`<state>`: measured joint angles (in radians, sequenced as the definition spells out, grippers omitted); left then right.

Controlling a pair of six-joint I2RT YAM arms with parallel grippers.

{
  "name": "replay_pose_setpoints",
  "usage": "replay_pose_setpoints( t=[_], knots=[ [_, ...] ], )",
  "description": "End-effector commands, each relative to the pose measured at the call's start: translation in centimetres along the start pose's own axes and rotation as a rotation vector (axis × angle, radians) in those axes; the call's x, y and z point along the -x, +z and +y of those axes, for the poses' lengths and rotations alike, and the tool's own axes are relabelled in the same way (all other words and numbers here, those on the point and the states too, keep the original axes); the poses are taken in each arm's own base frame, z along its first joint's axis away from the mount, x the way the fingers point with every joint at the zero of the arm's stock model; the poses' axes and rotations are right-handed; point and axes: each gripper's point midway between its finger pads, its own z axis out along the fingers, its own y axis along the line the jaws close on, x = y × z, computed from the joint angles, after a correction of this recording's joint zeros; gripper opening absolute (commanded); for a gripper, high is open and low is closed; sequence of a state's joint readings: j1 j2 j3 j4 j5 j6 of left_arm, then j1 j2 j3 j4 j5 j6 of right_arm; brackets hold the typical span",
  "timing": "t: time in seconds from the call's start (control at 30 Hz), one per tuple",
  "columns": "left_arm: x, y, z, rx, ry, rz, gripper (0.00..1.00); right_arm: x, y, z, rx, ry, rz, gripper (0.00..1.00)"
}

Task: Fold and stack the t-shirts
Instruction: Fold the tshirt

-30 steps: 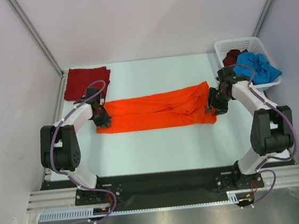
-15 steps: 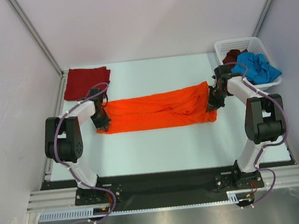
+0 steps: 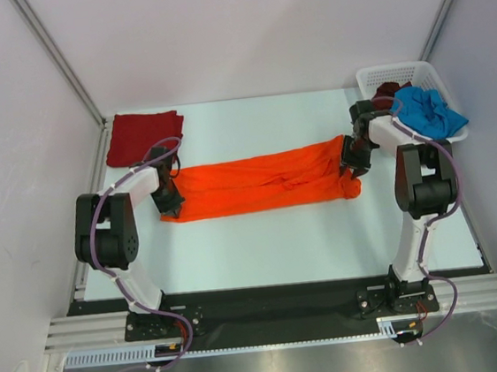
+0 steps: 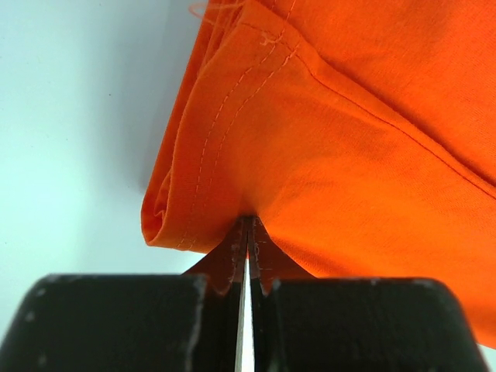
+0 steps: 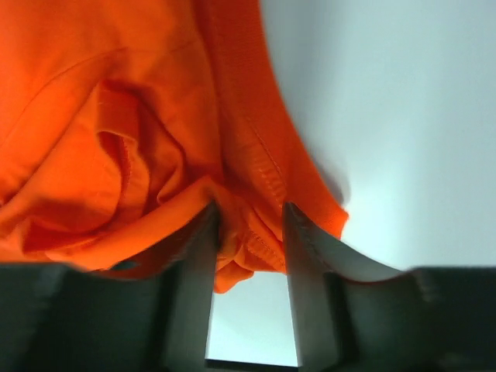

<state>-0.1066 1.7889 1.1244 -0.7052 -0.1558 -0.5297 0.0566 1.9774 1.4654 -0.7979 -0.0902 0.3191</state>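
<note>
The bright orange cloth short-sleeved t-shirt (image 3: 261, 183) lies folded into a long band on the pale counter (image 3: 264, 246), running crosswise between the two hands. The left hand (image 3: 169, 197) sits at the band's left end. Its black fingers (image 4: 116, 325) are pressed together on a thin pinch of the stitched hem. The doubled edge of the cloth curls up just to the outer side of that pinch, and the rest of the shirt spreads away beyond the fingertips.

The right hand (image 3: 352, 159) is at the band's other end, where the cloth is rumpled into thick folds. Its two fingers (image 5: 194, 271) stand partly apart with a bunched hem filling the gap between them. Whether they squeeze that bunch or only straddle it, I cannot tell.

Beyond the left hand and a little to its outer side, a dark red cloth t-shirt (image 3: 143, 135) lies flat and folded near the far corner, apart from the orange one. Just beyond the right hand, to its outer side, a white plastic lattice basket (image 3: 394, 69) holds a crumpled blue t-shirt (image 3: 427, 112) and a dark maroon t-shirt (image 3: 387, 93), partly hidden behind the blue one.
</note>
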Motion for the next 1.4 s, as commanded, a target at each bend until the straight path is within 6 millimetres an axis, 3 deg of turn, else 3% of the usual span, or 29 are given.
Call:
replay_pose_setpoints(
  t=[0.0,0.03,0.17,0.3,0.37,0.5,0.6,0.67,0.87,1.2,1.37],
  knots=[
    [0.3,0.0,0.6,0.031,0.025,-0.021,0.03,0.8,-2.6,-0.3,-0.020,-0.009,-0.042,0.49],
    [0.3,-0.1,0.6,0.030,0.023,-0.022,0.03,0.8,-4.1,-0.2,-0.012,-0.003,-0.071,0.50],
    [0.5,-0.3,0.4,0.016,0.026,-0.035,0.03,-1.6,-6.7,-0.9,-0.018,0.031,-0.094,0.49],
    [0.5,-0.4,0.2,0.000,0.023,-0.038,0.03,-4.2,-6.3,-2.4,-0.037,0.071,-0.076,0.40],
    [0.5,-0.4,0.0,-0.006,0.026,-0.035,0.03,-4.5,-6.3,-3.1,-0.032,0.092,-0.085,0.37],
    [0.6,-0.5,0.1,-0.005,0.027,-0.043,0.03,-4.3,-6.9,-2.7,0.084,0.141,-0.106,0.37],
    [0.5,-0.5,0.0,-0.012,0.027,-0.039,0.03,-5.0,-6.7,-2.1,0.186,0.233,-0.106,0.36],
    [0.5,-0.5,-0.1,-0.016,0.024,-0.040,0.03,-6.1,-5.5,-1.7,0.249,0.295,-0.073,0.29],
    [0.7,-0.6,-0.1,-0.015,0.031,-0.041,0.04,-5.8,-3.9,-0.3,0.397,0.487,-0.058,0.37],
    [0.6,0.2,0.0,-0.002,0.028,-0.038,0.04,-6.0,-1.9,-2.4,0.306,0.541,-0.043,0.42],
    [0.8,0.3,-0.1,0.000,0.031,-0.040,0.04,-6.5,-2.4,-3.0,0.292,0.550,-0.058,0.42]
  ],
)
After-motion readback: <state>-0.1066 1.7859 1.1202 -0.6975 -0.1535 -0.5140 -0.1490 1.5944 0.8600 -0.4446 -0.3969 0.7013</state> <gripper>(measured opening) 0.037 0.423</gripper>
